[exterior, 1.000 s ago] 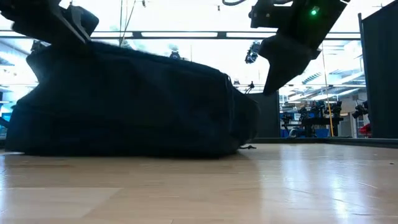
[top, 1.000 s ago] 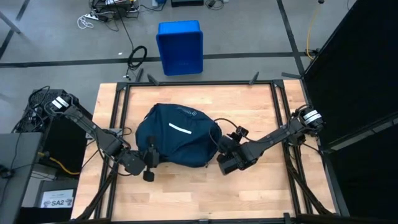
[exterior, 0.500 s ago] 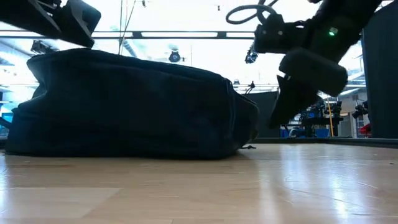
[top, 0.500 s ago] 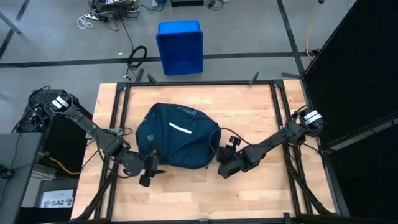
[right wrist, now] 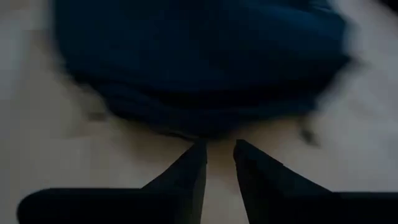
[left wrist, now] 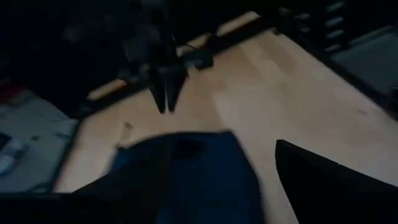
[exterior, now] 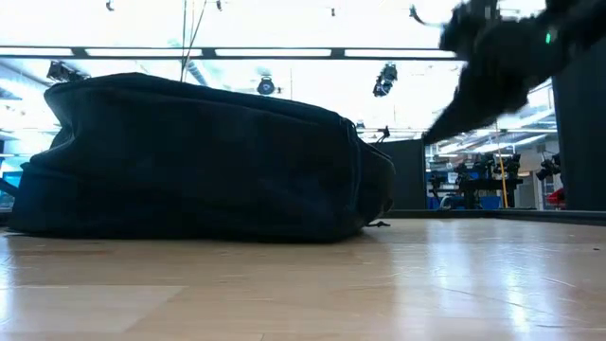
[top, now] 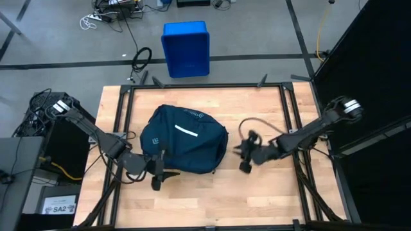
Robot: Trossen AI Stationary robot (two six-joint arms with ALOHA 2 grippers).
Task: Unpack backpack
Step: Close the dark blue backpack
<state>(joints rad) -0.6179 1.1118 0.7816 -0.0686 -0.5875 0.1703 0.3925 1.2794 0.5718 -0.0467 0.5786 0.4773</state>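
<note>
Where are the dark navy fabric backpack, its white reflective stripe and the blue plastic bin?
Dark navy fabric backpack (top: pixel 192 154): high view, middle of its top panel.
White reflective stripe (top: pixel 186 133): high view, mid-stripe.
Blue plastic bin (top: pixel 185 49): high view, centre of its top.

The table (top: pixel 257 192) is being viewed from overhead and at tabletop level — the backpack (top: pixel 185 147) is being shared by all views.

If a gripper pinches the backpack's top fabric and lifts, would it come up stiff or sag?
The backpack would probably sag: its outline is rounded and slumped on the table. It looks bulky and likely heavy, so it may drag rather than slide. Rolling seems unlikely, since it lies flat and wide.
</note>
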